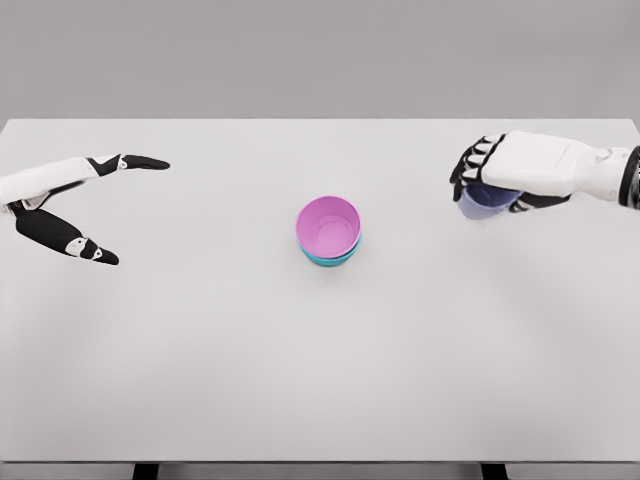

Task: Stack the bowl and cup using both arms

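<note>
At the centre of the frame, a round pink plastic bowl (328,226) is seen nested inside a teal bowl (332,257) on the white table (320,380). At the upper right, a pale blue-violet cup (482,201) is clasped from above by the right hand (500,175), its dark fingers (466,172) curled around the rim. At the left edge, the left hand (75,205) is held spread and empty, well apart from the bowls.
</note>
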Robot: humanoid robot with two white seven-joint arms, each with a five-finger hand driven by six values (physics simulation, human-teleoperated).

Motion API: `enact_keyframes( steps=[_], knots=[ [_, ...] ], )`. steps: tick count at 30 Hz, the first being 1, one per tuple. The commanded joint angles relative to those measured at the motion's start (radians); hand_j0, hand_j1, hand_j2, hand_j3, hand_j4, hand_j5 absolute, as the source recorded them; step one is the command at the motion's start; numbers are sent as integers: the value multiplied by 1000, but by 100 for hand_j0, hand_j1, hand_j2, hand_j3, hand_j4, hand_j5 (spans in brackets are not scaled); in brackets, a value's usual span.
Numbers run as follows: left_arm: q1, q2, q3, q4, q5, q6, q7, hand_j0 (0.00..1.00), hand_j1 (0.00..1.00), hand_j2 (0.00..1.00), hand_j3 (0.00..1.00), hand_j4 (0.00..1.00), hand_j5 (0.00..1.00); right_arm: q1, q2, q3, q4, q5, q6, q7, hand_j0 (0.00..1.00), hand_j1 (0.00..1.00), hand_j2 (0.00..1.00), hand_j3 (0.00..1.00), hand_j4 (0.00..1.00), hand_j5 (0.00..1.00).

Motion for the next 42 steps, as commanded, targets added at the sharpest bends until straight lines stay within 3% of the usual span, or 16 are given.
enact_keyframes(
  steps=[1, 14, 20, 25, 37, 42],
  knots=[
    [0, 2, 1, 0, 8, 2, 0, 100, 100, 100, 100, 100, 100, 0, 31, 2, -2, -3, 3, -1, 58, 58, 58, 58, 58, 58],
    [0, 1, 1, 0, 8, 2, 0, 100, 100, 100, 100, 100, 100, -97, 166, 82, -15, -3, 3, -1, 59, 59, 59, 59, 59, 59],
    [0, -7, 7, 1, 8, 2, 0, 100, 100, 100, 100, 100, 100, -104, 184, 111, -132, -3, 3, -1, 59, 59, 59, 59, 59, 59],
    [0, -7, 7, 1, 8, 2, 0, 100, 100, 100, 100, 100, 100, -104, 185, 126, -183, -6, 3, -1, 59, 59, 59, 59, 59, 59],
    [0, -7, 7, 1, 7, 2, 0, 100, 100, 100, 100, 100, 100, -146, 254, 272, -180, -8, 3, -1, 59, 59, 59, 59, 59, 59],
    [0, -7, 7, 1, 7, 2, 0, 100, 100, 100, 100, 100, 100, -181, 288, 274, -103, -8, 3, -1, 59, 59, 59, 59, 59, 59]
  ],
)
